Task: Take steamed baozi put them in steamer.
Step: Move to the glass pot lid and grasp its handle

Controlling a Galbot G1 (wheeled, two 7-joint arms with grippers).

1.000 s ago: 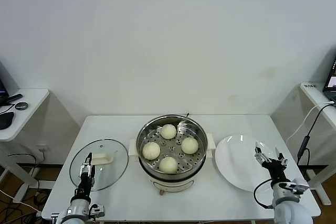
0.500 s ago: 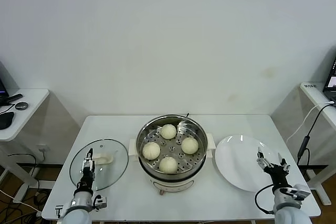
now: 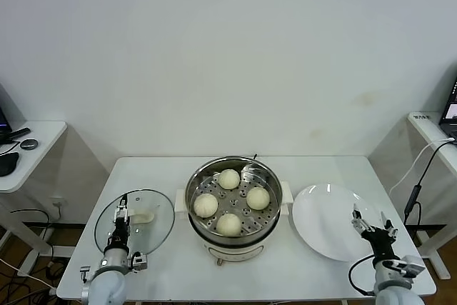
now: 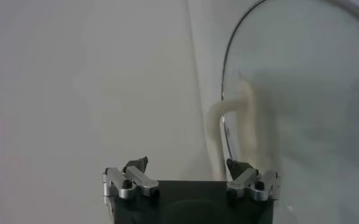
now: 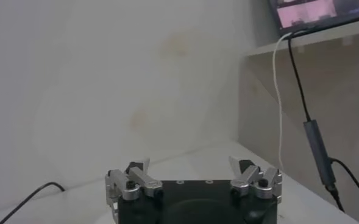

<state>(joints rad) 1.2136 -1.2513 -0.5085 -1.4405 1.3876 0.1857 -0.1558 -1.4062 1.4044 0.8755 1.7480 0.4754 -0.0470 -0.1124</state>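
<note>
At the counter's (image 3: 178,266) centre stood the steamer (image 3: 233,205), a shiny steel pot on a white base. Held four buns on its perforated tray: bun at 12 o'clock (image 3: 229,178), bun at 3 o'clock (image 3: 258,197), bun at 6 o'clock (image 3: 228,224), bun at 9 o'clock (image 3: 206,205). Sat well apart from one another, none touching.

Toward 9 o'clock from the pot lay a round glass lid (image 3: 146,230) with a white handle (image 3: 143,216), flat on the counter. Hovered over its left part the left claw (image 3: 121,213), fingers spread apart and clamped on nothing; seen likewise in the left wrist view as the same claw (image 4: 187,170) with the lid's handle (image 4: 231,119) just beyond its tips.

Toward 3 o'clock from the pot lay a flat white plate (image 3: 321,223). Hung at its near right rim the right claw (image 3: 371,225), fingers likewise spread and gripping nothing; shown in the right wrist view (image 5: 194,170) facing a bare wall and a dangling cable (image 5: 316,152).
</note>
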